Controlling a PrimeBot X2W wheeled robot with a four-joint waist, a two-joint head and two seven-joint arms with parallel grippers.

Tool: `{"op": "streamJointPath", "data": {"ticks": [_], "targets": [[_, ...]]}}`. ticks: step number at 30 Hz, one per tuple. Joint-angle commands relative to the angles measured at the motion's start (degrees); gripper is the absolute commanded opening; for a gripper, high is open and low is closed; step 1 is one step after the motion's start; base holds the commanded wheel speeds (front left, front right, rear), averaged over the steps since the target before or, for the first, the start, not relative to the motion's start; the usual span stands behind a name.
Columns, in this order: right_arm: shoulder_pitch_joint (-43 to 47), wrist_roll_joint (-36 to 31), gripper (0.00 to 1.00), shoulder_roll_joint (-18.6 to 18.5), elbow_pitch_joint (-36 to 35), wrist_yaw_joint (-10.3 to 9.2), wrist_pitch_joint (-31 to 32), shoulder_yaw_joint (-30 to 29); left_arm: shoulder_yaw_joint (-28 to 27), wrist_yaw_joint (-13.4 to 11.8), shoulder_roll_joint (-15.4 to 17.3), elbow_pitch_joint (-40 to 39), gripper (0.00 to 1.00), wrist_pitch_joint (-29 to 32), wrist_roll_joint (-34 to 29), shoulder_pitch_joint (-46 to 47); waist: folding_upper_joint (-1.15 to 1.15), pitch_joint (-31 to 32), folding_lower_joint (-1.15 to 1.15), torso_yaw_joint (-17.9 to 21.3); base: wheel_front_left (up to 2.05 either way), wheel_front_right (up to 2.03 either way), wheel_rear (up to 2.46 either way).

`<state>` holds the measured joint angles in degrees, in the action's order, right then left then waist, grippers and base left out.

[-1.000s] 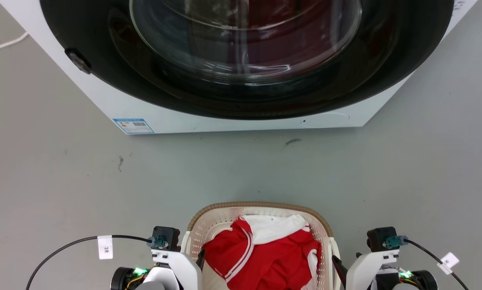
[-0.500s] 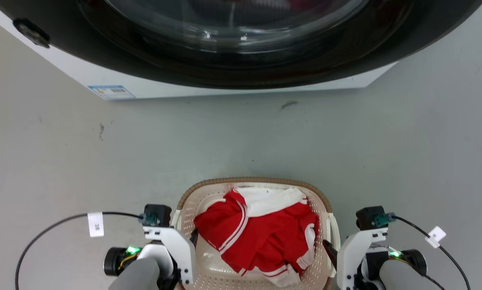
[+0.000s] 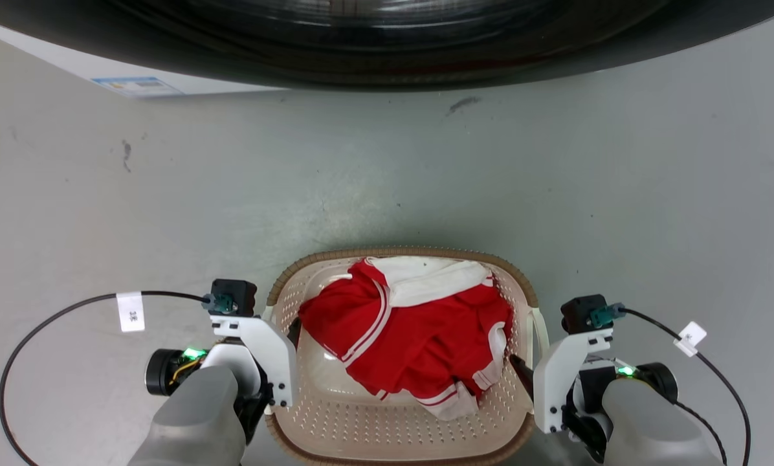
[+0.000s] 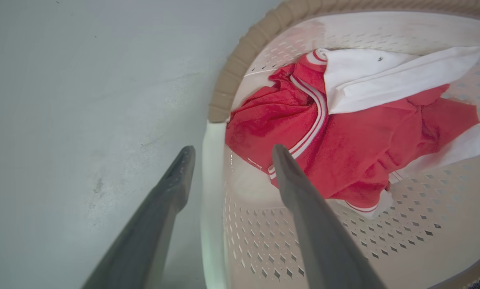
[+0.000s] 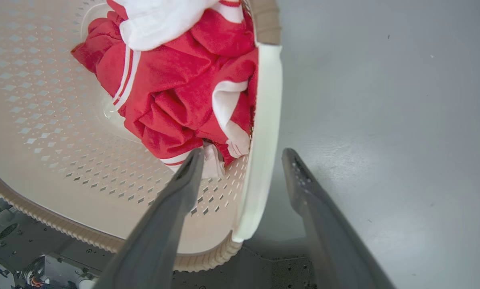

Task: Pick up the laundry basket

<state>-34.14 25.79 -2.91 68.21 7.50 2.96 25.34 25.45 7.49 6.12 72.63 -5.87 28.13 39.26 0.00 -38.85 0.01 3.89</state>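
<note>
Our left tool [image 4: 232,149] and right tool [image 5: 243,153] each sit spread apart astride the white side handles [image 4: 212,192] of the laundry basket [image 3: 400,252], red garment [image 3: 413,336] inside, washing machine [image 3: 387,45] beyond.

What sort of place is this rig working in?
Probably a laundry area, possibly a lab mock-up: a front-loading washing machine stands ahead, and a laundry basket holding a red-and-white garment sits on a bare grey floor.
</note>
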Motion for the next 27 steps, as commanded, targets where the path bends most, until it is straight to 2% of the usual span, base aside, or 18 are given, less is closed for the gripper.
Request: {"op": "streamJointPath", "data": {"ticks": [1,10,11,12,13,14,27], "targets": [[-1.27,0.51,1.0,0.07,0.31,-0.02,-0.38,0.35,0.18,-0.01,0.25,0.22,1.0,0.07,0.35,1.03,0.0,-1.33,-0.01,0.1,0.0,0.0,0.0],[-5.02,3.19,1.0,0.06,2.02,-0.03,-0.16,3.05,1.46,-0.01,0.87,0.43,1.0,0.0,1.97,4.12,0.0,-5.72,-0.01,-0.09,0.0,0.0,0.0],[-5.25,3.56,0.97,0.06,2.04,-0.03,-0.2,3.39,1.61,-0.01,0.79,0.46,1.0,0.36,2.15,4.3,0.0,-5.99,-0.01,-0.09,0.0,0.0,0.0],[-5.43,3.97,0.52,0.07,2.12,-0.02,-0.19,3.72,1.74,-0.01,0.77,0.47,0.55,0.55,2.47,4.5,0.0,-6.22,-0.01,-0.07,0.0,0.0,0.0],[-5.54,4.41,0.3,0.07,2.19,-0.02,0.0,4.05,1.9,-0.01,0.81,0.43,0.0,0.46,2.69,4.67,0.0,-6.36,-0.01,-0.08,0.0,0.0,0.0],[-5.72,4.84,0.0,0.07,2.22,-0.02,-0.01,4.4,2.17,-0.01,0.72,0.39,0.0,0.76,2.97,4.7,0.0,-6.52,-0.01,-0.09,0.0,0.0,0.0],[-6.38,9.18,0.0,0.21,3.05,0.01,1.13,8.65,5.15,0.0,0.01,-0.58,0.0,3.04,7.21,3.96,0.0,-5.61,-0.01,-0.58,0.0,0.0,0.0]]}}
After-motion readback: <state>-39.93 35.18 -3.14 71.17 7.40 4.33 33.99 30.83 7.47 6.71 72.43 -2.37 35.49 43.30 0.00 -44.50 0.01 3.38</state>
